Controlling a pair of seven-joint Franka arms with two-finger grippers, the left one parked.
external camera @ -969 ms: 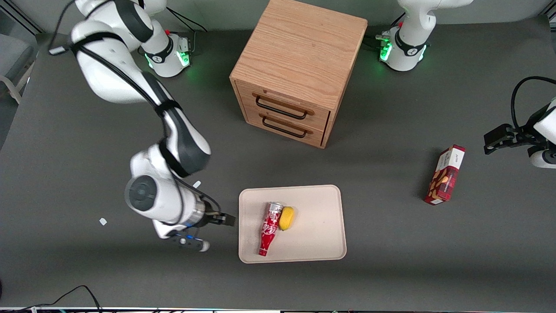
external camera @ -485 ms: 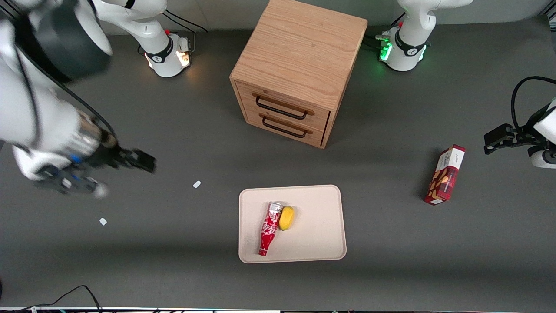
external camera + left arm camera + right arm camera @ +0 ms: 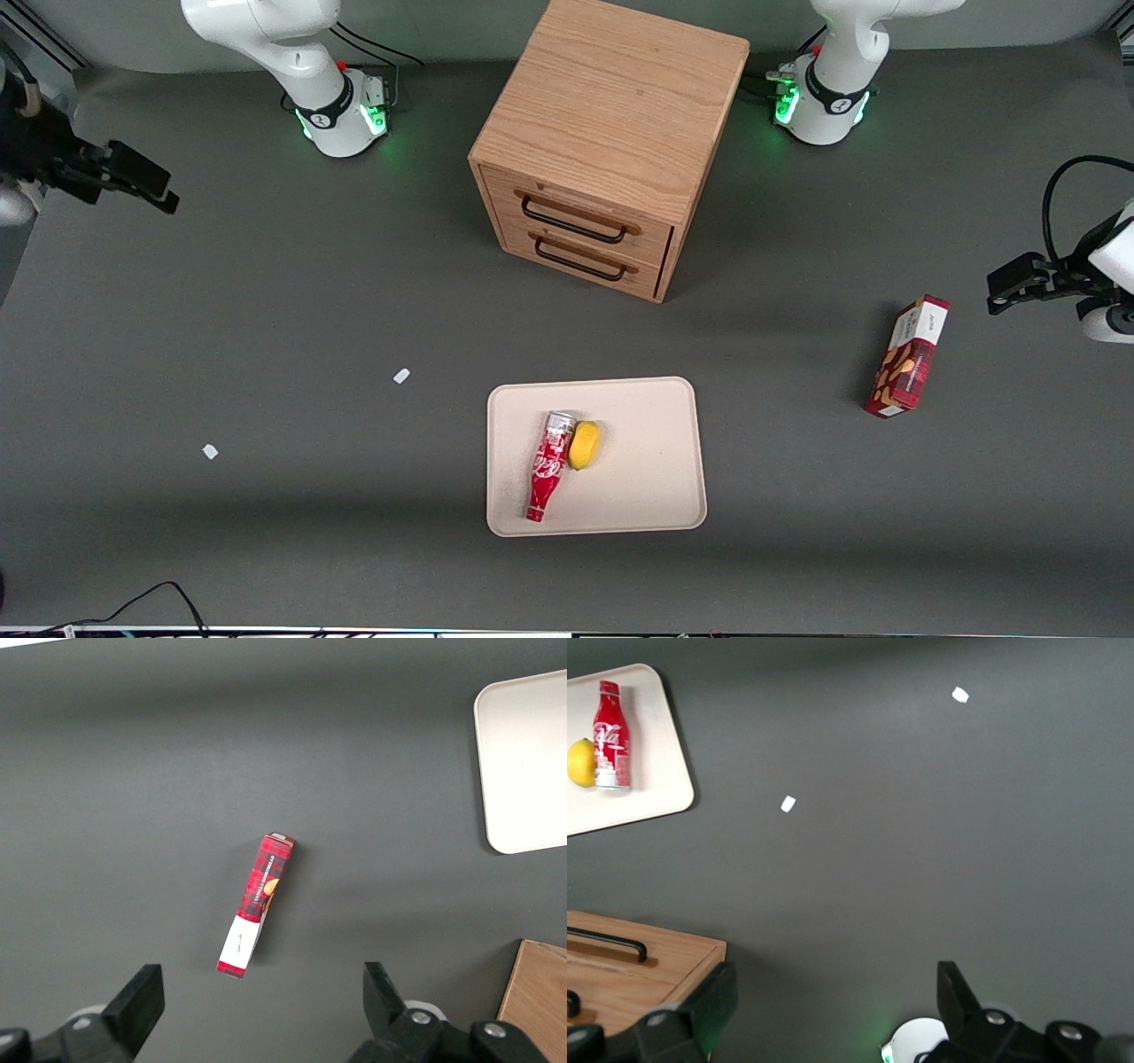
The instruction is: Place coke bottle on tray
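While coke bottle on tray, gripper high, spread wide.

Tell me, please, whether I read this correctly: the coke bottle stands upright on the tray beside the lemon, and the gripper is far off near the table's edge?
Not quite: the coke bottle lies on its side on the tray, as the front view shows. It does touch the lemon, and the gripper, jaws open, is far off near the table's edge.
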